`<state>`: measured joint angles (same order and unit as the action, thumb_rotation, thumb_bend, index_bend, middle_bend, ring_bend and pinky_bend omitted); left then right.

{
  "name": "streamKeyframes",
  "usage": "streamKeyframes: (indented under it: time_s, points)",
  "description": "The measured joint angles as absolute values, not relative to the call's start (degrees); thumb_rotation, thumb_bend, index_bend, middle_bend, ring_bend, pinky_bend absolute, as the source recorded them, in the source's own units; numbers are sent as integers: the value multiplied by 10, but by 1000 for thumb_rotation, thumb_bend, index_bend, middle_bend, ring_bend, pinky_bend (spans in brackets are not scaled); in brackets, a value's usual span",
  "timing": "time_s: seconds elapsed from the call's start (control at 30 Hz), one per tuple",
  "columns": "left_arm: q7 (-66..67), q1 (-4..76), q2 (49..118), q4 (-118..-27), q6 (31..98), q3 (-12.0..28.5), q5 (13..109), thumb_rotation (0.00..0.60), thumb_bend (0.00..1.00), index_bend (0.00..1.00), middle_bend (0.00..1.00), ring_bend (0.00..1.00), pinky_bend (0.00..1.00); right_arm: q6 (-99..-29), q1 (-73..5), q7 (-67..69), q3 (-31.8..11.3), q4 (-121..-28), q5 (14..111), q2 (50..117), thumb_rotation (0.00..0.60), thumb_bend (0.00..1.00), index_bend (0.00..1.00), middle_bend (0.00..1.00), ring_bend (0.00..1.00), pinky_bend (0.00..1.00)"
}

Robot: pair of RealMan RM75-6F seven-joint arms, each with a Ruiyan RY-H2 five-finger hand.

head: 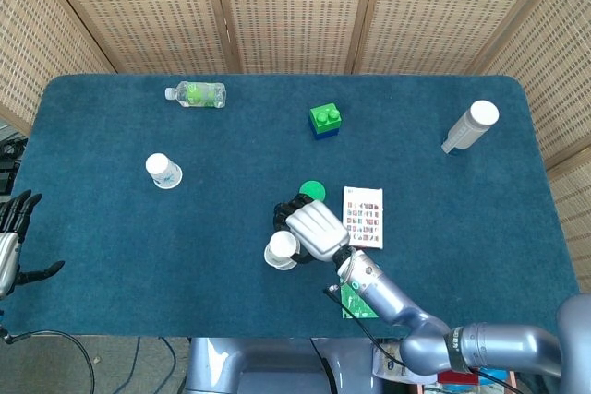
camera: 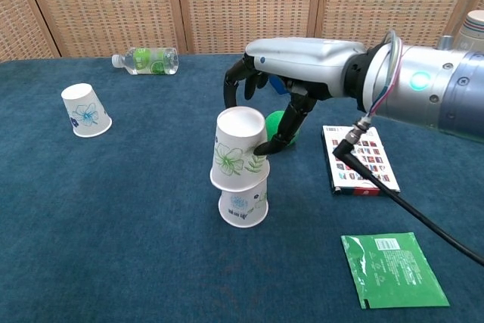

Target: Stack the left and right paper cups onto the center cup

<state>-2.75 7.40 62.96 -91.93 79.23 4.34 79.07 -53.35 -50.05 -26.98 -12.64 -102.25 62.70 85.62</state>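
Note:
The centre paper cup [camera: 243,206] stands upside down on the blue table [camera: 113,209]. A cup with a green flower print [camera: 238,153] sits tilted over its top. My right hand [camera: 295,62] grips that cup, thumb against its right side and fingers arched behind its rim. From above, the hand [head: 314,228] covers part of the stack [head: 280,248]. The left cup [head: 163,171] [camera: 85,111] stands upside down, alone at the far left. My left hand [head: 11,237] hangs off the table's left edge, fingers apart and empty.
A plastic bottle [head: 196,94] lies at the back left, and a green brick [head: 324,121] sits at the back centre. A green ball [camera: 281,122] lies just behind my right hand. A printed card [camera: 359,159], a green packet [camera: 393,270] and a white bottle [head: 469,126] lie to the right.

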Motion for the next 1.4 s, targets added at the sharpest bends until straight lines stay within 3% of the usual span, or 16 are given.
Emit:
streamKeyframes:
  time_s: [0.13,0.43,0.47,0.53,0.63,0.8,1.1,1.4]
  points:
    - [-27,74,630,-919,791,43,791,600,50,0,0,0,0,-525,-502,-265,-118,-1027,634,845,600,424,288,106,63,102]
    - [-27,74,629,-920,791,43,791,600,50,0,0,0,0,-537,-498,-257,-110,-1031,650,837,600,405,284,91,44,65]
    - [-28,74,629,-920,791,43,791,600,50,0,0,0,0,-541,-496,-257,-109,-1031,654,835,600,376,280,85,38,55]
    - [-28,75,629,-919,791,43,789,600,50,0,0,0,0,-547,-492,-257,-105,-1033,662,829,600,185,242,49,12,17]
    - [-33,75,630,-916,789,45,787,600,50,0,0,0,0,-564,-478,-255,-95,-1035,682,811,600,3,130,1,0,0]
    - [-42,83,630,-907,780,51,784,600,50,0,0,0,0,-615,-435,-237,-64,-1023,743,770,600,0,34,0,0,0]
    - [-59,150,633,-862,714,81,789,600,50,0,0,0,0,-783,-308,-100,-5,-951,838,707,600,0,31,0,0,0]
    - [-94,259,679,-756,631,121,803,600,50,0,0,0,0,-915,-187,-10,13,-842,856,714,600,0,31,0,0,0]
